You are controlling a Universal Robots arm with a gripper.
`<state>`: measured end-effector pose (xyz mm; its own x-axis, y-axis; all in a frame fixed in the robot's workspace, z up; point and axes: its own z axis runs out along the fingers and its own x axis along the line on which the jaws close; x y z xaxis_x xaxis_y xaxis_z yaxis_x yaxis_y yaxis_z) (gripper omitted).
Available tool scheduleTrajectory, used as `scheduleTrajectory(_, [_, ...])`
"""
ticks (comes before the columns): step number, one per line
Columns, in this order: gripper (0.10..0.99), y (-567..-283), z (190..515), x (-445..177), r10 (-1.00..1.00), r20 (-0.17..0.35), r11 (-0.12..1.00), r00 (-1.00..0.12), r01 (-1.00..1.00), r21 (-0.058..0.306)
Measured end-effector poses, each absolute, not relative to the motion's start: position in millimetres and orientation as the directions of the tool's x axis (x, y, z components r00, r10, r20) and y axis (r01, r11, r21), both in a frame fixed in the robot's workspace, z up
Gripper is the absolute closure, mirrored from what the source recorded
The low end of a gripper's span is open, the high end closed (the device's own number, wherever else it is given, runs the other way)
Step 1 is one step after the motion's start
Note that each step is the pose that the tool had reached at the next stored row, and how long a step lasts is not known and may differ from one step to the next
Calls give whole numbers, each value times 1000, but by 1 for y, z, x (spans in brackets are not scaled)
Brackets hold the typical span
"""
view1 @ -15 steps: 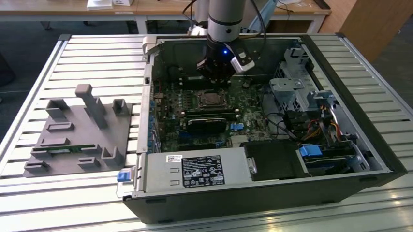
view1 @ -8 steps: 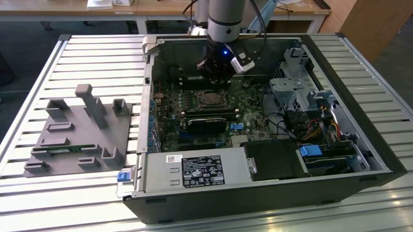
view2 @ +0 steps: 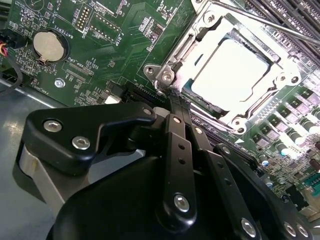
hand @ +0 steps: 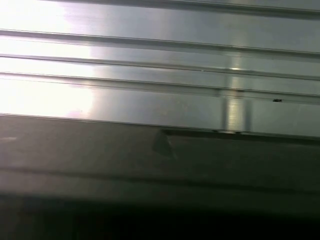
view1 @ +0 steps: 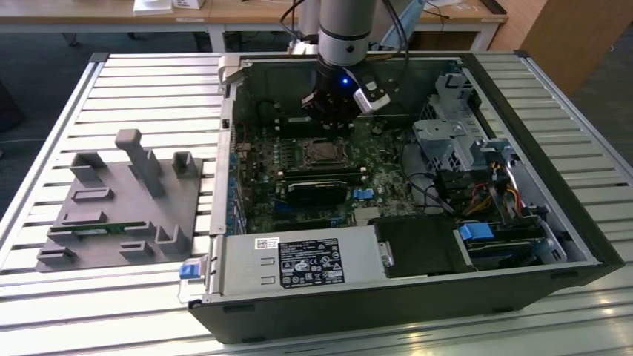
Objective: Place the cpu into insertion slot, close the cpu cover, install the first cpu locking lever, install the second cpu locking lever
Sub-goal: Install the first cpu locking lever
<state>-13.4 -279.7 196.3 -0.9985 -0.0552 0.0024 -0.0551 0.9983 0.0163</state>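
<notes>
The gripper (view2: 175, 102) hangs inside an open computer case (view1: 534, 245) on a ribbed metal tabletop (view1: 148, 74), its black linkage hiding part of the green motherboard (view2: 115, 45) in the second wrist view. Its jaws are drawn together, tips at the corner of the cpu cover (view2: 167, 75), a shiny silver frame lying closed over the insertion slot (view1: 321, 152). The cpu (view2: 231, 75), dull silver and flat, sits seated in the frame's window. A thin lever rod (view2: 280, 27) crosses the far edge.
</notes>
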Motion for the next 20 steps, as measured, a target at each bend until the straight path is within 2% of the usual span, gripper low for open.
scheduleTrajectory(9, [980,-280,213,-13,-55,2,998,-998,-55,17])
scheduleTrajectory(20, [980,-282,213,-13,-55,2,998,-998,-55,17])
